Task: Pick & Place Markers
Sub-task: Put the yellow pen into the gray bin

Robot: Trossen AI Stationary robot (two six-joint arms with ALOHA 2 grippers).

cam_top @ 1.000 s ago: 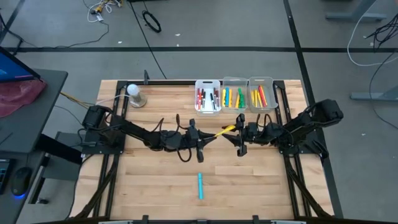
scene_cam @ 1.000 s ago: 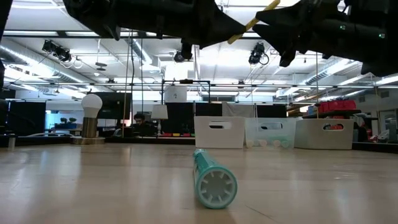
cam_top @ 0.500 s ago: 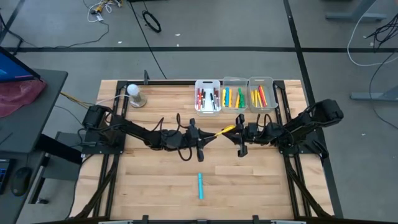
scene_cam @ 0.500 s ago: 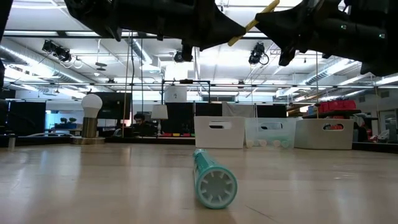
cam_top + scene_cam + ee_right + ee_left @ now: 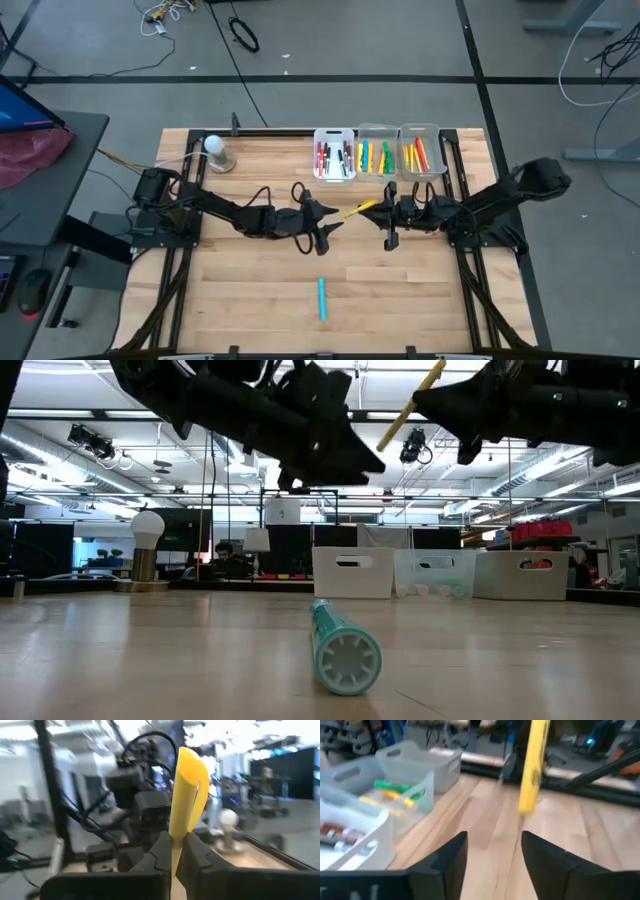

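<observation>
1. High view. The yellow marker [image 5: 362, 209] hangs above the middle of the table [image 5: 240, 300], between the two arms. The right tool [image 5: 385, 212] is closed on its right end; the left tool [image 5: 328, 222] stands open just left of its free end, apart from it. A cyan marker [image 5: 322, 298] lies alone near the front edge. At the far edge stand three bins: the white bin [image 5: 334, 155] with red and dark markers, the middle clear bin [image 5: 375, 152] with yellow and green, the right clear bin [image 5: 419, 150] with yellow, orange and red.

2. Low view. The yellow marker [image 5: 411, 405] tilts upward, clear of the table. The cyan marker [image 5: 343, 647] points endwise at the camera; being round, it would probably roll if nudged.

3. Left wrist view. The left tool [image 5: 492, 852] is empty and open; the yellow marker [image 5: 534, 767] lies beyond its fingers.

4. Right wrist view. The right tool [image 5: 173, 851] clamps the yellow marker [image 5: 186, 790] near one end.

5. Handling, judged. The markers look light, stiff and smooth. Grip across the barrel near mid-length; an end grip may let the marker pivot.
</observation>
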